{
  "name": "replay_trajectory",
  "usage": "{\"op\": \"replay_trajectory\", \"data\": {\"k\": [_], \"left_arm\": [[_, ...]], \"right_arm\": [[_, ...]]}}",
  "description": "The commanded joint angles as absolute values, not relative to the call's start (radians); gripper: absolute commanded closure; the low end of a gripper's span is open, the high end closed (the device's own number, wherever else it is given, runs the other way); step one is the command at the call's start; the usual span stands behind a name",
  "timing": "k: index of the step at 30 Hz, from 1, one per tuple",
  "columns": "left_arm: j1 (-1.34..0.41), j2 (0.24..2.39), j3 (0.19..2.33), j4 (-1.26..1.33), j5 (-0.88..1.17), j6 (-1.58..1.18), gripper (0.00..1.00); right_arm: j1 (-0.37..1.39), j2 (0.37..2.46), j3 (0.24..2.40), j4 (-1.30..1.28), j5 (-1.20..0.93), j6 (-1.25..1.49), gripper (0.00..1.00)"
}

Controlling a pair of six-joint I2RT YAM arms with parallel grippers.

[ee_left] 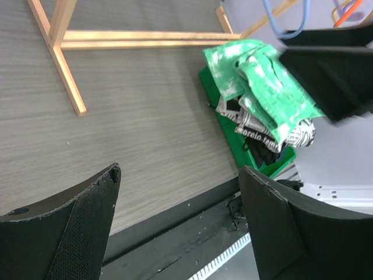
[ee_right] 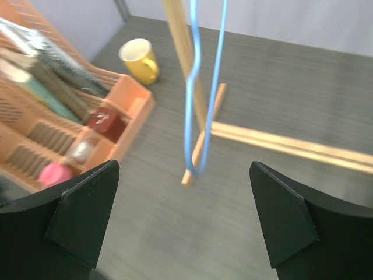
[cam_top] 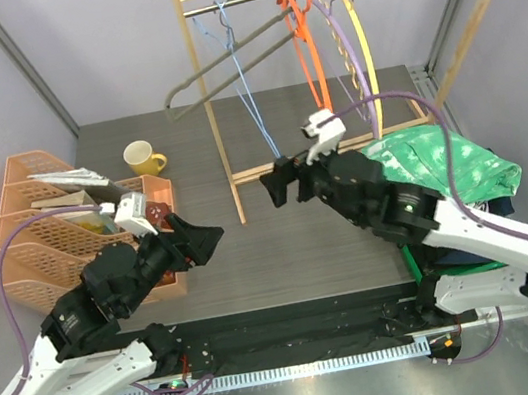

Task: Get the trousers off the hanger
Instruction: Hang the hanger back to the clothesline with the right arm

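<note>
The trousers lie piled in a green bin (cam_top: 427,261) at the right, the green-and-white mottled pair (cam_top: 441,163) on top. In the left wrist view the mottled pair (ee_left: 262,81) covers a newspaper-print pair (ee_left: 256,125) and a black garment (ee_left: 262,153) in the bin (ee_left: 277,166). The other pairs are hidden. The hangers on the rack rail hang bare: grey (cam_top: 221,63), blue (cam_top: 250,98), orange (cam_top: 303,39), purple (cam_top: 345,42), yellow (cam_top: 363,49). My right gripper (cam_top: 282,186) is open and empty, just before the blue hanger's (ee_right: 195,116) lower loop. My left gripper (cam_top: 209,242) is open and empty over the table.
The wooden rack (cam_top: 221,154) stands mid-table, its base bars on the surface (ee_left: 64,70). An orange desk organizer (cam_top: 38,240) with books and small items sits at the left, and a yellow mug (cam_top: 144,158) behind it. The right arm (ee_left: 332,76) fills the left wrist view's upper right.
</note>
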State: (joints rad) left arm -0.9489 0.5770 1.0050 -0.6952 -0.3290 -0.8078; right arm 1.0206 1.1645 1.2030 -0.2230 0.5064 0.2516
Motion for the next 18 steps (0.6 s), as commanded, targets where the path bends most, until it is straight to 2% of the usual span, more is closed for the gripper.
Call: {"op": "replay_trajectory", "data": {"k": [1,5,10,18], "left_arm": [[-0.953,0.560,0.948,-0.626,-0.290,-0.841,0.17],[-0.953,0.537,0.891,-0.604,-0.270,-0.862,0.17],[-0.953,0.480,0.775,-0.554,-0.250,-0.902,0.16],[-0.953,0.362,0.602,-0.465,-0.193,-0.957,0.16]], "right_arm": [[1.064,0.990,1.092,-0.273,0.453,0.399,0.00],[1.107,0.867,0.968,-0.301,0.448,0.517,0.00],[1.127,0.726,0.711,-0.241,0.479,0.662,0.00],[1.127,0.514,0.323,0.075,0.497,0.761,0.00]]}}
